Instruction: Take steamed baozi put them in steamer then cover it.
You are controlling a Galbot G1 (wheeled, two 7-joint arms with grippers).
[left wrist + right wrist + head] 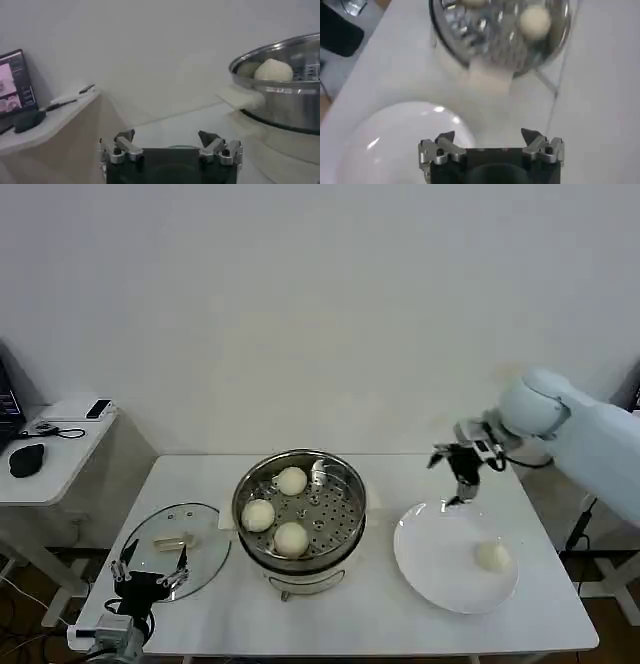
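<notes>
The steamer point(300, 509) stands mid-table with three steamed baozi point(291, 480) on its perforated tray. A fourth baozi point(492, 556) lies on the white plate point(440, 574) to the right. The cover point(195, 534), a glass lid, lies flat on the table left of the pot. My right gripper point(459, 496) hangs open and empty above the plate's far rim, left of and beyond the lone baozi. In the right wrist view the gripper point(487, 136) looks over the plate point(395, 140) toward the steamer point(470, 45). My left gripper point(150, 577) is open at the cover's near edge; in the left wrist view it point(166, 137) holds nothing.
A low side table point(55, 449) with a mouse and a phone stands to the left, with a screen point(17, 82) on it. Bare tabletop lies in front of the steamer and between pot and plate. A cable hangs at the right table edge.
</notes>
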